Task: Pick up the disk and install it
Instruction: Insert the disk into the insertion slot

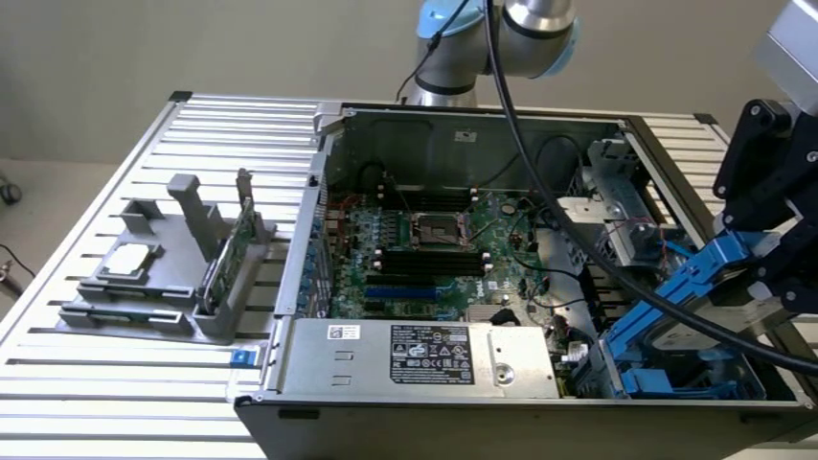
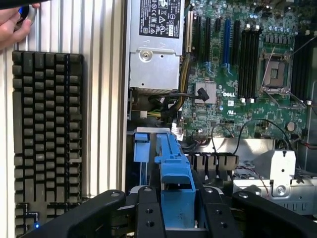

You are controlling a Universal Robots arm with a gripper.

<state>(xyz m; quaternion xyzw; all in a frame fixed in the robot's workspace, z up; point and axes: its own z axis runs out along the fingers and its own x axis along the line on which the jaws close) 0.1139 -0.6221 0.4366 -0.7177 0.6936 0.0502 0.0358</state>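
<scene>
Disk (image 1: 684,311) is already picked up, its blue carrier clamped between the half-closed fingers of my gripper (image 2: 178,203), tilted over the drive bay (image 1: 715,379) at the exterior view's right of the computer case (image 1: 461,144), not yet seated.

1. We look down at an angle on the open computer case (image 1: 461,134) from a raised exterior camera, set somewhat back.
2. Our wrist camera looks steeply down past the gripper (image 2: 179,203), close in.
3. We see the motherboard (image 1: 501,226) in both views.
</scene>
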